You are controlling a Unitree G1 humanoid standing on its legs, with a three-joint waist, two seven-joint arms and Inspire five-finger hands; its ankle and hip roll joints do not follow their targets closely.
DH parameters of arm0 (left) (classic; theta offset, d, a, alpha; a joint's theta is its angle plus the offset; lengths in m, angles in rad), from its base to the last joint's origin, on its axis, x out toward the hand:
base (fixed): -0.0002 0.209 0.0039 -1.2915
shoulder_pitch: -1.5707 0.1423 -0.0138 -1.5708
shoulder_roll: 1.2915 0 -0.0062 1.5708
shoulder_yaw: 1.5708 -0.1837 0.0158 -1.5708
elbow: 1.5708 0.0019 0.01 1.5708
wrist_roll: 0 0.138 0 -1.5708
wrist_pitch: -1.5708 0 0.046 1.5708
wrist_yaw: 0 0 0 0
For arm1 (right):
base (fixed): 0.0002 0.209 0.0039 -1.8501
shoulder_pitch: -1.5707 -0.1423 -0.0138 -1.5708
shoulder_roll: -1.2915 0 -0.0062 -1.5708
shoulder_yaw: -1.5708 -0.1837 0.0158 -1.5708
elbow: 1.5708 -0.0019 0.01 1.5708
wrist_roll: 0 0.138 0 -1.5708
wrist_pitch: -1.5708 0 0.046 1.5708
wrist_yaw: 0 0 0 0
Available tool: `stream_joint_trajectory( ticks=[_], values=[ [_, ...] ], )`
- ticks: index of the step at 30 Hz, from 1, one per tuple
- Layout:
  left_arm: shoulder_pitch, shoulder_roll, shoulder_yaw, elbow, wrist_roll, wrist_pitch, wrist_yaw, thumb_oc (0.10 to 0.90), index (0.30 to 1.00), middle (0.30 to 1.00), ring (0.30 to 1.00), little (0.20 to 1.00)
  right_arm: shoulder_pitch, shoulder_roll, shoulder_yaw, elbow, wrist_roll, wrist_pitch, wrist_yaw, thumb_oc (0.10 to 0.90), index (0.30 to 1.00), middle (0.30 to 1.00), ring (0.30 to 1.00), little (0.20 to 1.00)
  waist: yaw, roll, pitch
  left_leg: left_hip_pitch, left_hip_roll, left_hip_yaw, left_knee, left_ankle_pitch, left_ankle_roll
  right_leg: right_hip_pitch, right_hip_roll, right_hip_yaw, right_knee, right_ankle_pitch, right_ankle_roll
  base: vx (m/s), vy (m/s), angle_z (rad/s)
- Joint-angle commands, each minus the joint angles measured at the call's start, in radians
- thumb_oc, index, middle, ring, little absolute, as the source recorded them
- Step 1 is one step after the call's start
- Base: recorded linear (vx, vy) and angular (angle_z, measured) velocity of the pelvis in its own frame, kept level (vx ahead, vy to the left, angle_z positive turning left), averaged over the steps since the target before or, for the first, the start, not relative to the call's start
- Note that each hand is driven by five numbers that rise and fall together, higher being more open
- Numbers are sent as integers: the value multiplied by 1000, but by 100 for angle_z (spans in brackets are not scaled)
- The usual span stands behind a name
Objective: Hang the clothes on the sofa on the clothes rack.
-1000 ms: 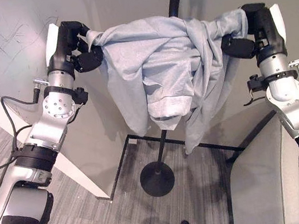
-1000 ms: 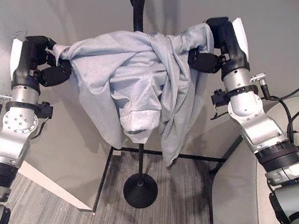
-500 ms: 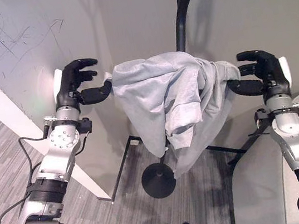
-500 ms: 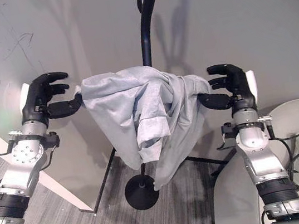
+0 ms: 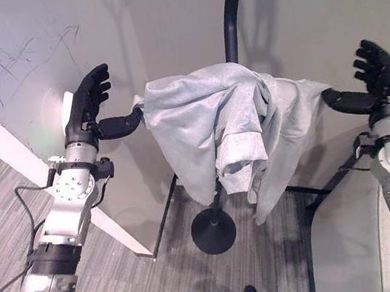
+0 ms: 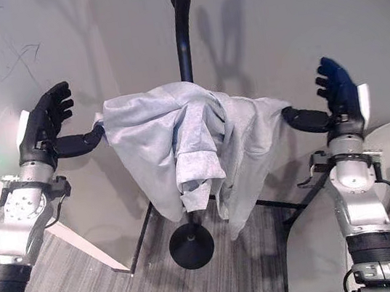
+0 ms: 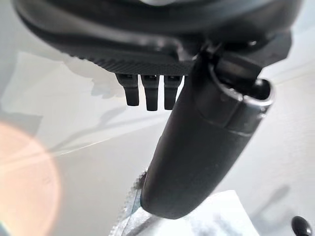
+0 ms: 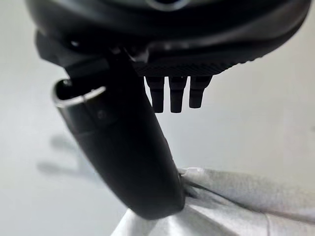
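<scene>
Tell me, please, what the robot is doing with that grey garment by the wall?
The robot is hanging a light grey fabric garment on a black metal clothes rack with a round base. The garment is draped in a bunch over the rack. The left hand and the right hand are open with fingers straight, one at each end of the garment, thumbs pointing toward the cloth. Neither hand grips it.

Light grey garment (image 5: 225,123) bunched, draped over black clothes rack (image 5: 230,16), frame centre, folds hanging down.

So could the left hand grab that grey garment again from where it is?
Probably yes: the left hand is open right beside the grey garment draped on the rack, thumb at its edge, nothing between.
</scene>
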Motion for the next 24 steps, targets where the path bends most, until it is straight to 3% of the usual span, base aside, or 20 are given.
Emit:
stream_joint_trajectory(
  ticks=[1, 3, 10, 15, 18, 24],
  values=[
    [-19, 126, 161, -37, -27, -99, 21, 800, 900, 900, 900, 900, 15, -96, -121, -92, 21, -135, 9, 800, 900, 900, 900, 900, 43, -19, -93, 82, 8, 4, 8, -184, 12, 12, -40, -85, 11, -50, 23, 0, 0, 0],
    [98, 103, 250, -78, -34, -103, 1, 800, 900, 900, 900, 900, 92, -66, -172, -134, 1, -127, 37, 800, 900, 900, 900, 900, 48, -18, -87, 84, 7, 6, 8, -187, 14, 12, -43, -86, 11, -50, 23, 3, 14, -4],
    [318, 4, 395, -134, -57, -99, -29, 800, 900, 900, 900, 900, 240, 57, -252, -174, 19, -124, 77, 800, 900, 900, 900, 900, 51, -15, -80, 82, 6, 9, 8, -190, 20, 11, -48, -91, 11, -51, 22, 2, 12, -4],
    [440, -100, 433, -139, -102, -87, -57, 800, 900, 900, 900, 900, 317, 139, -242, -142, 120, -126, 145, 800, 900, 900, 900, 900, 55, -15, -71, 80, 3, 6, 8, -190, 26, 12, -52, -96, 11, -52, 20, 0, 0, 0],
    [521, -182, 430, -119, -146, -74, -96, 800, 900, 900, 900, 900, 369, 221, -230, -91, 259, -124, 221, 800, 900, 900, 900, 900, 56, -15, -62, 75, 2, 6, 8, -189, 30, 10, -55, -105, 11, -51, 19, -1, 8, 1],
    [585, -245, 413, -78, -103, -61, -116, 800, 900, 900, 900, 900, 455, 257, -125, 1, 213, -42, 294, 800, 900, 900, 900, 900, 63, -14, -50, 77, 5, 6, 8, -193, 27, 14, -55, -113, 11, -56, 19, 7, 8, 6]
  ],
)
